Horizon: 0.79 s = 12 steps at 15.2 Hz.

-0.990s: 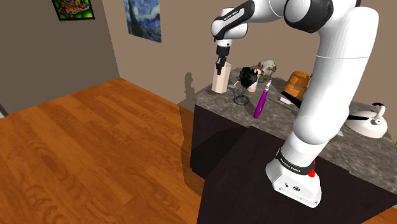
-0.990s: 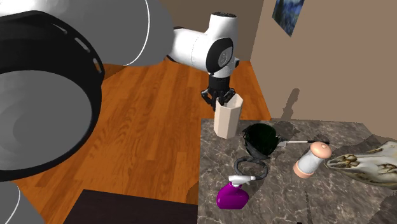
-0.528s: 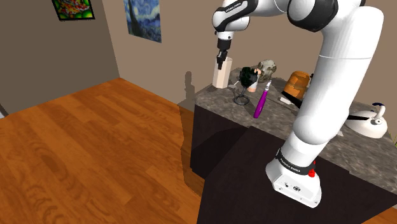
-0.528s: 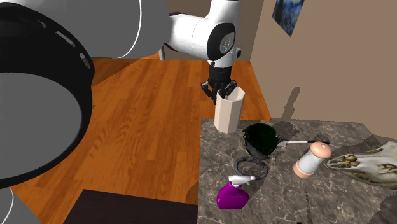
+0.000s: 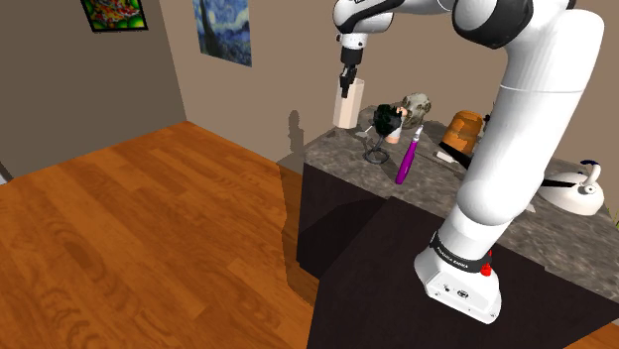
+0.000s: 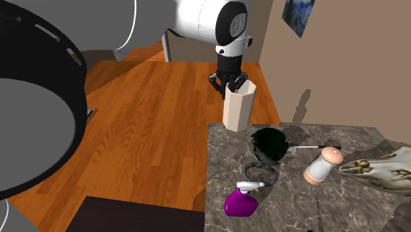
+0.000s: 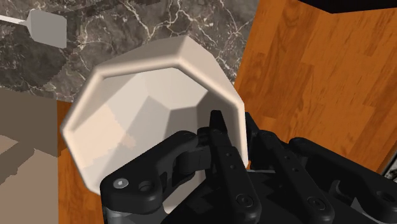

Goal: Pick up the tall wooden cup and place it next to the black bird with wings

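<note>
One tall pale cup (image 6: 235,113) at the worktop (image 6: 303,201) corner, its rim in the pinch of the black gripper (image 6: 229,86).

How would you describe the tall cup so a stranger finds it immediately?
Find the corner of the dark marbled counter by the wooden floor. There the black gripper clasps the rim of a tall pale beige cup. Unlike the round black figure and purple spray bottle, it has angular sides.
</note>
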Motion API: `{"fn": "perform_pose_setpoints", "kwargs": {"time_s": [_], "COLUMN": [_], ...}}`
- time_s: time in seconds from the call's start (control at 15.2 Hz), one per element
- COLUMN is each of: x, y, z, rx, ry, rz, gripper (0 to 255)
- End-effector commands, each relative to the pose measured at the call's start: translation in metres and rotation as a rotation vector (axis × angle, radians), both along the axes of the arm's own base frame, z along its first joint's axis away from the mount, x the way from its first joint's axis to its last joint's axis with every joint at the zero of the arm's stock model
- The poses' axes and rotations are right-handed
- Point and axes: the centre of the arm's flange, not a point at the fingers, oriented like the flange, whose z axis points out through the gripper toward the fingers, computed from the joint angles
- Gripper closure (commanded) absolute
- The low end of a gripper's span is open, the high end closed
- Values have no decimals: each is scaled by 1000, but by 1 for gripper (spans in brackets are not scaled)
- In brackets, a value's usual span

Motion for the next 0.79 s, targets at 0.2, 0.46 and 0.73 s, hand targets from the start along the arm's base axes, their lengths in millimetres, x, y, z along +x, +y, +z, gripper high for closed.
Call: {"fn": "perform_pose_setpoints", "kwargs": {"time_s": [0.2,0.46,0.73], "x": [0,0,0], "y": [1,1,1], "z": [27,48,69], "rx": [0,0,0], "ry": [-1,-1,-1], "rz": [0,0,0], "gripper": [255,255,255]}}
